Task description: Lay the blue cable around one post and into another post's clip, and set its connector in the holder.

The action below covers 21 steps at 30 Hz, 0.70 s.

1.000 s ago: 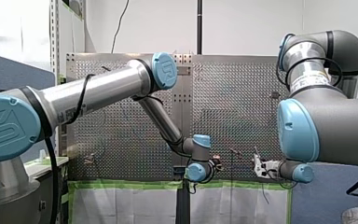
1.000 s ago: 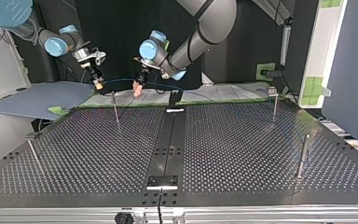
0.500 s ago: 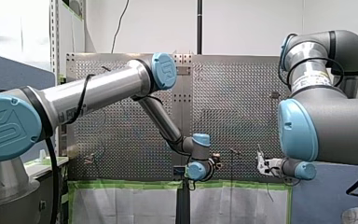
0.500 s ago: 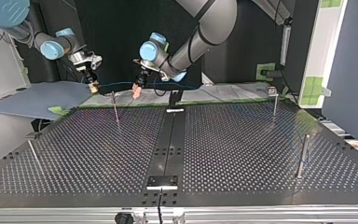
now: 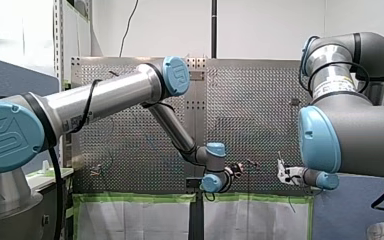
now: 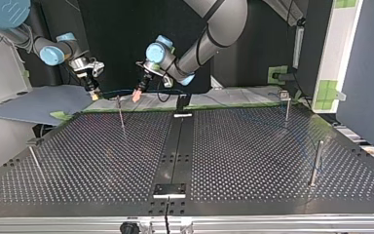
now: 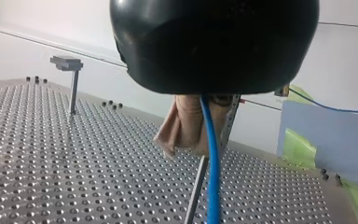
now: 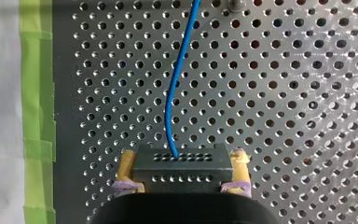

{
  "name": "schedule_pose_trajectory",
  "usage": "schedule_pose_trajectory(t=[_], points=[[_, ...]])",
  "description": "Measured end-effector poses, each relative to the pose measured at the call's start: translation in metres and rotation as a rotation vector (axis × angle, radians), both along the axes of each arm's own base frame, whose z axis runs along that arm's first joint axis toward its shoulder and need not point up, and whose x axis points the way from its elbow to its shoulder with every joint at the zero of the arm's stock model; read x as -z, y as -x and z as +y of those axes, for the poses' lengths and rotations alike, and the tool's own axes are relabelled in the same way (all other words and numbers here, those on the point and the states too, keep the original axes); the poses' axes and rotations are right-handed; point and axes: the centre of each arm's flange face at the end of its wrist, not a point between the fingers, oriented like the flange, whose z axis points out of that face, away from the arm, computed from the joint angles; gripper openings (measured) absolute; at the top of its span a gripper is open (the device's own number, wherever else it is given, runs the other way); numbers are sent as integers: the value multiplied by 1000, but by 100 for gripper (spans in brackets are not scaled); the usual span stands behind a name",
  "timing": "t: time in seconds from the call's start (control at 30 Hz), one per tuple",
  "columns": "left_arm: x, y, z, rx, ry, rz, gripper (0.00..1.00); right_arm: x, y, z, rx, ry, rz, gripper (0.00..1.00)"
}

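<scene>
In the right wrist view my right gripper (image 8: pixel 182 173) is shut, its yellow pads (image 8: pixel 127 170) clamping the black connector (image 8: pixel 182 163). The blue cable (image 8: pixel 177 79) runs out of the connector over the perforated table. In the top view that gripper (image 6: pixel 94 93) hangs at the far left edge. My left gripper (image 6: pixel 137 93) is a short way to its right, with the cable (image 6: pixel 119 89) stretched between them above a thin post (image 6: pixel 121 113). In the left wrist view my left gripper (image 7: pixel 191 140) has beige pads (image 7: pixel 179 126) shut on the cable (image 7: pixel 213 177). The post (image 7: pixel 196 191) stands just beneath it.
A black holder (image 6: pixel 181 104) stands at the far middle of the table. More posts rise at the top view's right (image 6: pixel 287 104) (image 6: pixel 315 163) and near left (image 6: pixel 34 157). A clip-topped post (image 7: pixel 71 84) shows beyond the left gripper. Green tape (image 8: pixel 36 93) lines the table edge.
My left gripper's pads have shut on the cable and it has tilted toward the top view's left. My right gripper has carried the connector further left, drawing the cable straighter.
</scene>
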Motion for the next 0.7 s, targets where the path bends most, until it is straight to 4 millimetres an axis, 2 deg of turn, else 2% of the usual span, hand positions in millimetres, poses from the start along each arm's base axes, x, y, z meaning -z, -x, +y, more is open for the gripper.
schedule_pose_trajectory(t=[0.33,0.7], points=[[-6,-2,-5,-6,-8,-24,0,-5,1,-9,6,0,-29,0],[-7,-12,1,-39,-26,-38,0,-12,5,-23,42,17,-55,0]])
